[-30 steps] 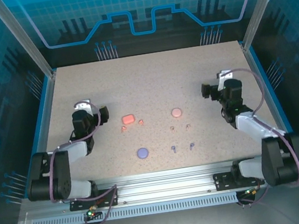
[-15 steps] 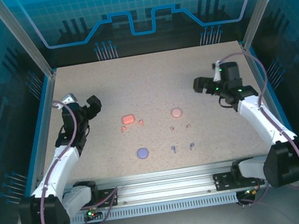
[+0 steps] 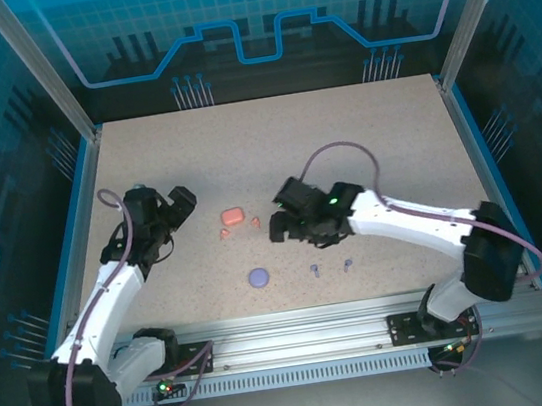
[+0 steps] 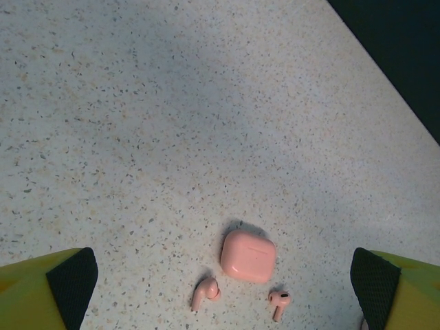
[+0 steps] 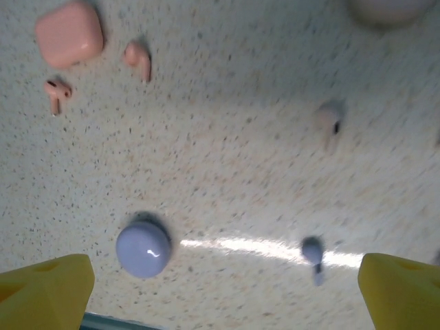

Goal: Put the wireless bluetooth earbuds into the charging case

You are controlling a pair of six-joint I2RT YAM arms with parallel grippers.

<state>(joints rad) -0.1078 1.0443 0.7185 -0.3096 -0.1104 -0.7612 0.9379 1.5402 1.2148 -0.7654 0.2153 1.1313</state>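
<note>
Nearest the arm bases, on the speckled table [image 3: 271,132]: one purple case [image 3: 257,278], round, top smooth and plain. To its right and apart from it, two purple earbuds [image 3: 315,269], side by side with a gap between them, both lying loose on the table, outside the case.

A little farther in, seen from the right wrist: two pale pink earbuds [image 5: 331,122], blurred, the second just showing at the right edge, on the bare surface between the purple pair and the pale pink case [image 5: 388,8]. Of that case, just a blurred lower edge at the top of the view.

In the middle of the table, at the end of the right arm stretched across from its side: right gripper [image 3: 280,214], jaws spread wide, nothing between them, yellow fingers [image 5: 48,285] apart at the lower corners of its wrist view.

Just left of that gripper, two coral earbuds [image 3: 223,233], one at each lower corner of the coral case [image 3: 232,215], near it but not touching, stems clear in the left wrist view. One coral case, a rounded square, lid shut, surface plain, too small for any marking to be read.

Left of the coral set and slightly farther back: left gripper [image 3: 179,206], pointed toward that case, jaws also wide apart and holding nothing, black pads [image 4: 72,282] well to either side of the coral case and its pair.

Counted in all: three cases, six earbuds in sight, none inside a case.
</note>
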